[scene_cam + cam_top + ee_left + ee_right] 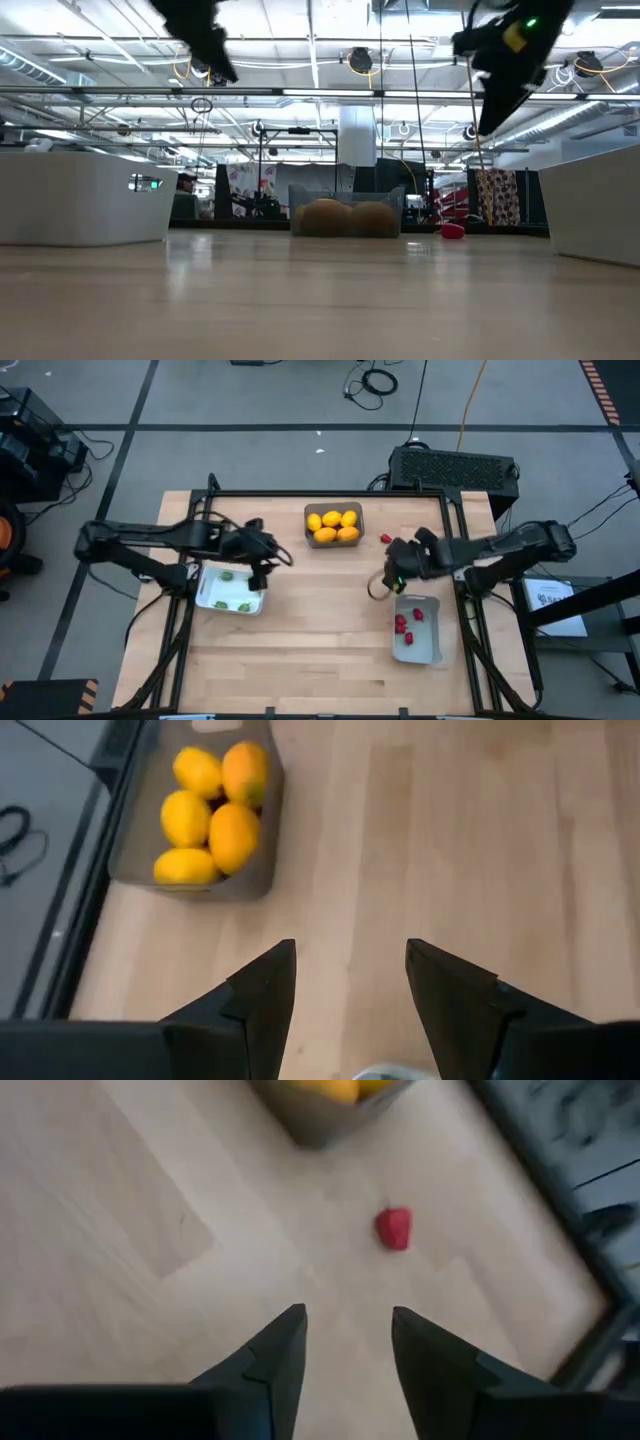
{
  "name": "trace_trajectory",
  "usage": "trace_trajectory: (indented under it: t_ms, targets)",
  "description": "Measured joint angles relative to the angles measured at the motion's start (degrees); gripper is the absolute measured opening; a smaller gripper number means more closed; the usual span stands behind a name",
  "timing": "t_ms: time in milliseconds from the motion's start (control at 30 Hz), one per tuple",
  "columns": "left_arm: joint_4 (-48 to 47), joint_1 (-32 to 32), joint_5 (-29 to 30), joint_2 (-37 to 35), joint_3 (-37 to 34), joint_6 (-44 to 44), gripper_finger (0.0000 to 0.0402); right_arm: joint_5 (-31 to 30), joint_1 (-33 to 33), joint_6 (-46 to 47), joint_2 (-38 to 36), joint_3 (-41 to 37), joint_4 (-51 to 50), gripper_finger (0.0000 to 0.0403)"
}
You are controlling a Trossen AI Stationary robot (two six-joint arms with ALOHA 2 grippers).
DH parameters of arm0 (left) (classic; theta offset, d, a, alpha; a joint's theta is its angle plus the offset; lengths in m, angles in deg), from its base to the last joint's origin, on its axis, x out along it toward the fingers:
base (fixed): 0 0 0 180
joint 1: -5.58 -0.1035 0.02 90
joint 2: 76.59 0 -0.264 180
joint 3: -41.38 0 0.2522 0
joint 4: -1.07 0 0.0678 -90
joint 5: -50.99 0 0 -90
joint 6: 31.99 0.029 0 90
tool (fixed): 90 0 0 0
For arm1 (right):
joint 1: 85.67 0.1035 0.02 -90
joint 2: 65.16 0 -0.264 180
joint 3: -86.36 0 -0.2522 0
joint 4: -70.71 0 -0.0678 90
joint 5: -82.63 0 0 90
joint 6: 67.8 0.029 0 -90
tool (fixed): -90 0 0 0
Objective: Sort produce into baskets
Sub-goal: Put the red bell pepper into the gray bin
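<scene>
A: Why do both arms hang over the tabletop (320,650) with nothing in them?

B: My guess is they're between picks. The left hand (348,1010) is spread and empty, raised over the edge of the white bin (232,590) holding the green bits (227,576), most likely because that bin is its drop spot.

A: And the grey bin (333,525)?

B: It sits well ahead of the left hand, packed with the yellow and orange fruit (210,815), so that sort looks finished.

A: The right hand (345,1365)?

B: Spread too, gripping nothing, up off the wood just beside its own white bin (417,630), where four red pieces (404,625) lie.

A: So what's left?

B: One red piece (394,1228), loose on the wood a short way ahead of the right hand, between it and the grey bin. The fingers point at it, which I read as lining up the next grab
</scene>
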Motion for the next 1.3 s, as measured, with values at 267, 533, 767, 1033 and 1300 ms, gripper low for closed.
trace_trajectory:
  t_ms: [267, 533, 767, 1033, 1300]
  targets:
    - [4.3, -13.5, 14.0, -13.2, -13.2, 1.0, 0.0187, 14.0, -18.5, -17.4, 0.3, 0.0, 7.4, 0.0186]
    - [10.3, -26.6, -6.8, -15.2, -25.4, 4.3, 0.0165, 24.6, -31.2, -28.2, 3.5, 0.0, 15.8, 0.0217]
    - [18.7, -28.8, -0.4, -15.0, -32.3, 5.5, 0.0164, 25.7, -35.8, -29.1, 10.5, 0.0, 16.2, 0.0251]
    - [18.9, -28.8, 9.8, -15.0, -33.2, 5.3, 0.0164, 25.6, -38.0, -33.3, 19.7, 0.0, 18.4, 0.0284]
    - [20.2, -28.8, 1.6, -12.1, -33.2, 8.8, 0.0164, 28.3, -39.6, -34.6, 24.2, 0.0, 20.8, 0.0286]
